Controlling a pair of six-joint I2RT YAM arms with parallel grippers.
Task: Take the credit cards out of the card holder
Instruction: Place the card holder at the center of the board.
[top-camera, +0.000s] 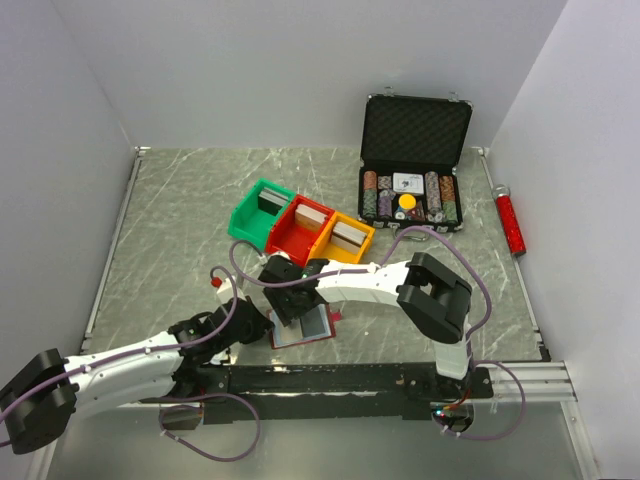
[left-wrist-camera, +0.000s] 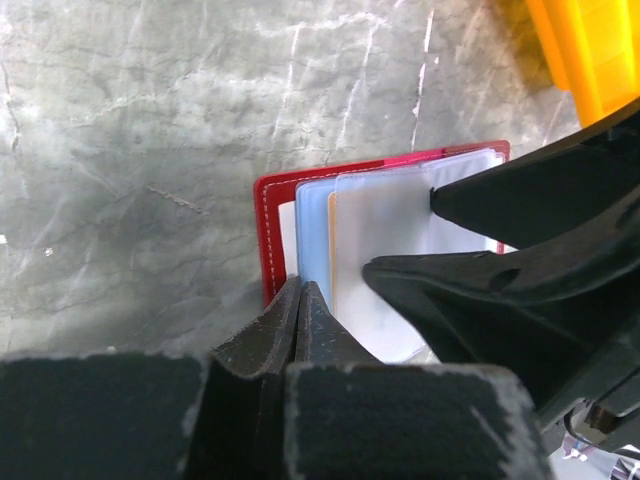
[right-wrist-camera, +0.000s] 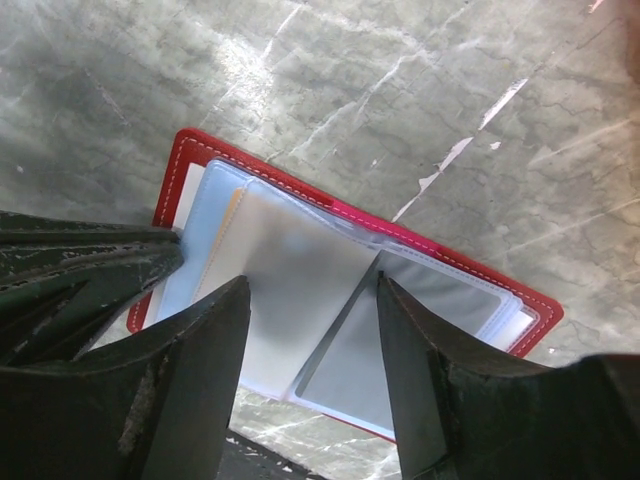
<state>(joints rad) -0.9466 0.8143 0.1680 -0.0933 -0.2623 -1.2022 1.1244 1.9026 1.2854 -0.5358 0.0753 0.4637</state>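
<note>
the card holder (right-wrist-camera: 178, 160) lies open and flat on the grey marble table (top-camera: 170, 220), close to the near edge, between the two claws. in the top view its long side runs left to right, a little tilted, and the fold runs across the short way. clear pockets fan up from the inside, and the credit cards (left-wrist-camera: 313, 235) sit in them, pale blue, in the half by the left gripper (left-wrist-camera: 301, 292). that claw's fingers are pressed together, with the tip at the holder's edge, where the red cover meets the blue card; i cannot tell if it pinches anything. the right gripper (right-wrist-camera: 313, 283) hangs over the middle of the holder with its fingers apart, one on each side of a clear pocket. just behind the right claw stand three little bins in a row touching each other: a green bin (top-camera: 250, 215), a red bin (top-camera: 285, 237) and an orange bin (top-camera: 336, 247), each with a card deck (top-camera: 311, 216) in it. farther back right, a black chip case (top-camera: 415, 130) stands open with poker chips (top-camera: 378, 195) in rows. bare marble shows behind the left arm up to the table's left edge.
</note>
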